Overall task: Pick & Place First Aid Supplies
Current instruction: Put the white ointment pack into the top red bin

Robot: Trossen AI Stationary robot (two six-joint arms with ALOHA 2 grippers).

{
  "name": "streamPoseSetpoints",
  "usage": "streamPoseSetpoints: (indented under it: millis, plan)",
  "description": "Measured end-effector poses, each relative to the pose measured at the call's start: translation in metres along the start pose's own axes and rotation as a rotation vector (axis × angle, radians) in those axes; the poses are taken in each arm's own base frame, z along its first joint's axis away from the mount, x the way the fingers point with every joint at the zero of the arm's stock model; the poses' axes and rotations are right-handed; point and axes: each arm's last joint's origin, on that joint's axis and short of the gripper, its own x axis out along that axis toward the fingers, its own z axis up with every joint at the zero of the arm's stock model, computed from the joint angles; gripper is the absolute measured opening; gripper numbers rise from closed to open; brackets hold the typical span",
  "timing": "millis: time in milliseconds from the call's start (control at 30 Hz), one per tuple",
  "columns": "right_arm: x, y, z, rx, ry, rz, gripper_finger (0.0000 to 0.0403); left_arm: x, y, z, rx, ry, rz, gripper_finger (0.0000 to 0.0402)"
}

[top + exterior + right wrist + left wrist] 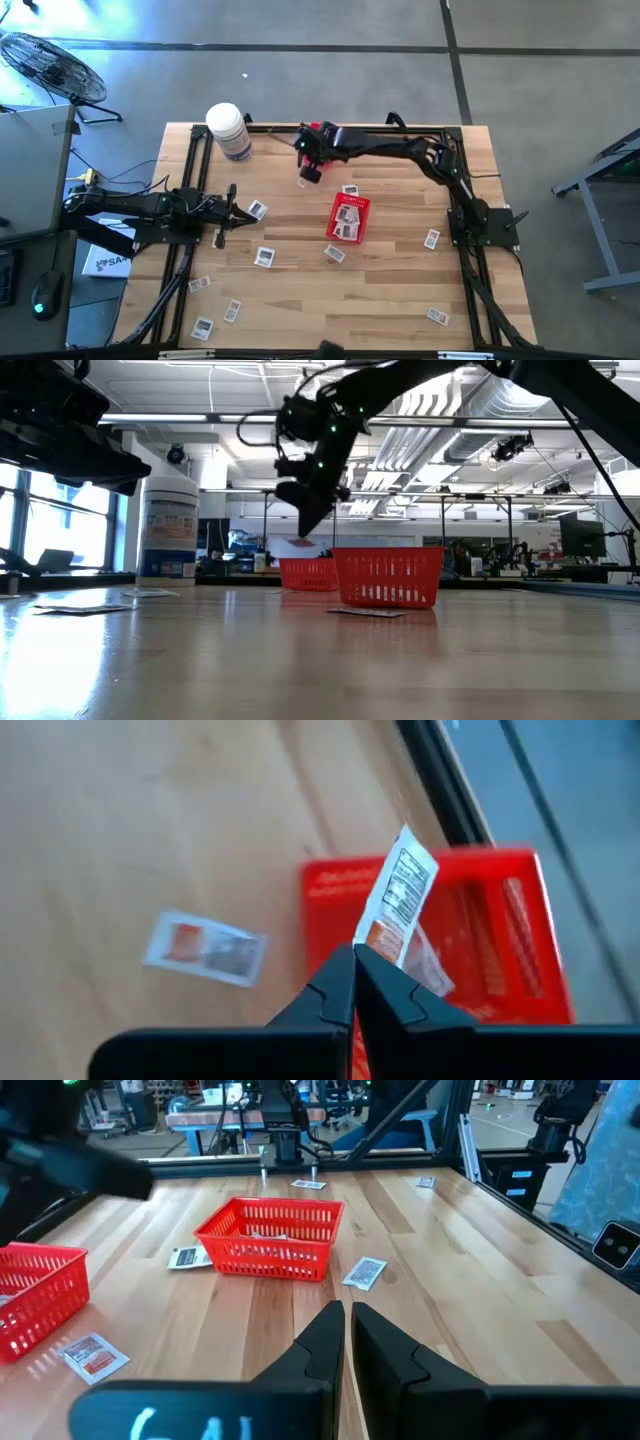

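Red mesh marks my landmark: the central basket (pixel 348 219) on the wooden table (pixel 380 290). From above, my right gripper (pixel 309 172) hangs off that basket's far-left corner, with a second red basket (pixel 322 133) under my wrist. My left gripper (pixel 226 213) waits well to the central basket's left. Packets lie inside the central basket; loose ones (pixel 264 257) are scattered around it, one (pixel 350 189) just beyond its far edge. A white jar (pixel 229 131) stands far off to its left.

At table height, my right gripper (pixel 306 520) hovers above and left of the front basket (pixel 388 577), over the farther basket (pixel 307 573). One packet (pixel 366 612) lies flat just before the front basket.

Through my left wrist, my fingers (pixel 318 1342) are pressed together, empty, short of the central basket (pixel 268 1238); a packet (pixel 365 1272) lies beside it.

Through my right wrist, my fingers (pixel 338 988) are clamped on a packet (pixel 398 892) dangling over the second basket (pixel 500 930), another packet (pixel 205 947) on the wood alongside.
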Motion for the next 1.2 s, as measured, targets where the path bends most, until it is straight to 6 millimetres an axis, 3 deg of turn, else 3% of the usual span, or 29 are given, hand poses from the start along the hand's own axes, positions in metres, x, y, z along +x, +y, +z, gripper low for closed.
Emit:
streamPoseSetpoints:
  millis: [167,433,567,700,833,967,1200]
  plan:
    - [0.014,-0.021,-0.006,0.082,0.051,-0.012,0.0004,0.000,0.000,0.000,0.000,0.001,0.000,0.0021]
    - [0.014,-0.023,-0.005,0.113,0.046,0.028,0.0069,0.000,0.000,0.000,0.000,0.000,0.000,0.0021]
    - [0.007,-0.006,-0.001,0.025,0.006,0.087,0.0099,0.000,0.000,0.000,0.000,0.000,0.000,0.0021]
    - [-0.006,0.033,0.006,-0.085,-0.085,0.255,0.0107,0.000,0.000,0.000,0.000,0.000,0.000,0.0021]
    - [-0.003,0.066,0.004,-0.099,-0.135,0.329,0.0102,0.000,0.000,0.000,0.000,0.001,0.000,0.0021]
    - [0.017,0.076,-0.012,0.041,-0.139,0.270,0.0095,0.000,0.000,0.000,0.000,0.000,0.000,0.0021]
    - [0.040,0.076,-0.036,0.265,-0.143,0.122,0.0094,0.000,0.000,0.000,0.000,0.001,0.000,0.0021]
